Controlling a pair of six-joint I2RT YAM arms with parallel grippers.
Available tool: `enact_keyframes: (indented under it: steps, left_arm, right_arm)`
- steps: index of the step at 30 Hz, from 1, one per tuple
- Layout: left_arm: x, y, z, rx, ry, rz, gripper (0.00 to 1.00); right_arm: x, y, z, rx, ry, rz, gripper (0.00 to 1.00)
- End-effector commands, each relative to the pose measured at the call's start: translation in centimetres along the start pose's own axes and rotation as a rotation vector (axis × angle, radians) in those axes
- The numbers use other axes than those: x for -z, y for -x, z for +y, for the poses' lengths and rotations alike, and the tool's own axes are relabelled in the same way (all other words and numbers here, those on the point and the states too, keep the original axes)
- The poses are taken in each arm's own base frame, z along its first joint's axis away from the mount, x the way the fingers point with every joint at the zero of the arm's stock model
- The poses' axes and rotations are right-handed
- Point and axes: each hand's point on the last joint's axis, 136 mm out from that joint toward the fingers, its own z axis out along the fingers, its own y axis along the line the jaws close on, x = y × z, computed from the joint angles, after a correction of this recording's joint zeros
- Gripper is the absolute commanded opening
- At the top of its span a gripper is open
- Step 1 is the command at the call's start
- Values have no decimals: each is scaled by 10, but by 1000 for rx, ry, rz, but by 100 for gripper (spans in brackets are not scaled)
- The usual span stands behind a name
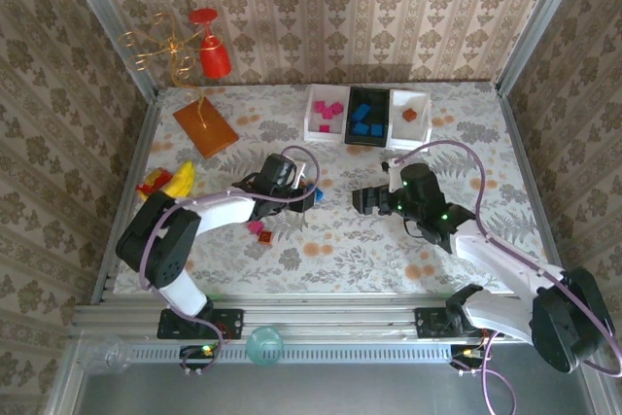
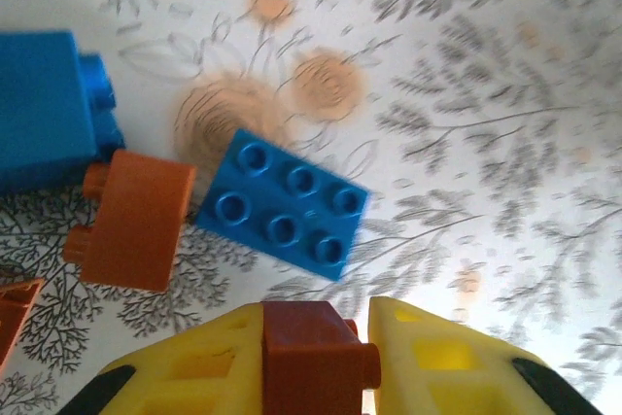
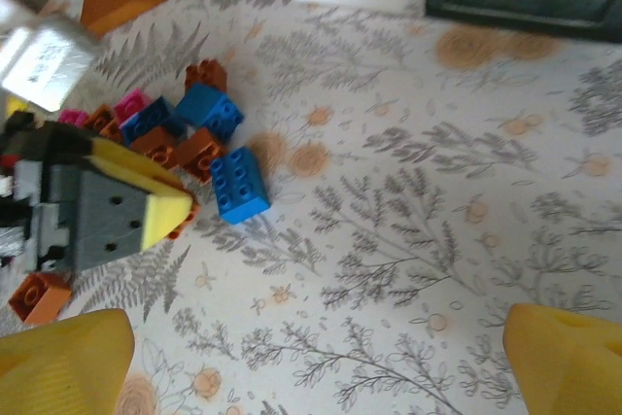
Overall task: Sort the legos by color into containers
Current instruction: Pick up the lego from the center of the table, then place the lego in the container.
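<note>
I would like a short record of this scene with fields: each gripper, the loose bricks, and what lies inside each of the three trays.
left gripper: jaws shut on a brown-orange brick, at the loose pile
right gripper: jaws open, nothing between them
loose pile: blue, brown-orange and pink pieces, not yet sorted
left white tray: pink bricks
black tray: blue bricks
right white tray: one lone brick, brown-orange
</note>
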Motion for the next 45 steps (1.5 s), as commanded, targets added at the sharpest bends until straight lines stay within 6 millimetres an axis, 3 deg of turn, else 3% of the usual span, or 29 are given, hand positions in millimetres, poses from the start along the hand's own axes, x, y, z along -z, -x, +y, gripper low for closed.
enact_keyframes:
  steps: [1,7,11,15,21,28,33,39,42,45]
  left_arm:
    - [15,34,-27,-12,-70,-140,25]
    - [4,94,-89,-66,-224,-258,26]
    - [-17,137,-130,-128,-298,-315,26]
    - [-45,171,-153,-194,-301,-354,26]
    - [-91,211,-163,-282,-273,-430,26]
    - [-146,235,-171,-390,-254,-457,29]
    - [-172,253,-167,-421,-161,-477,29]
    - [-171,270,-165,-405,-132,-548,46]
    - [-159,273,-171,-412,-154,-536,54]
    - [-134,278,-176,-401,-186,-538,58]
  right_arm:
    - [13,7,-20,-52,-95,-75,99]
    - [39,24,-52,-130,-241,-217,100]
    - [60,38,-66,-148,-296,-266,100]
    - [68,40,-68,-125,-309,-228,100]
    - [77,38,-77,-89,-363,-215,100]
    - [84,35,-91,-29,-455,-202,100]
    - [84,33,-92,-24,-462,-197,100]
    - [88,31,-94,-26,-468,-204,100]
    - [90,32,-93,-35,-464,-219,100]
    - [89,32,-92,-45,-453,-223,100]
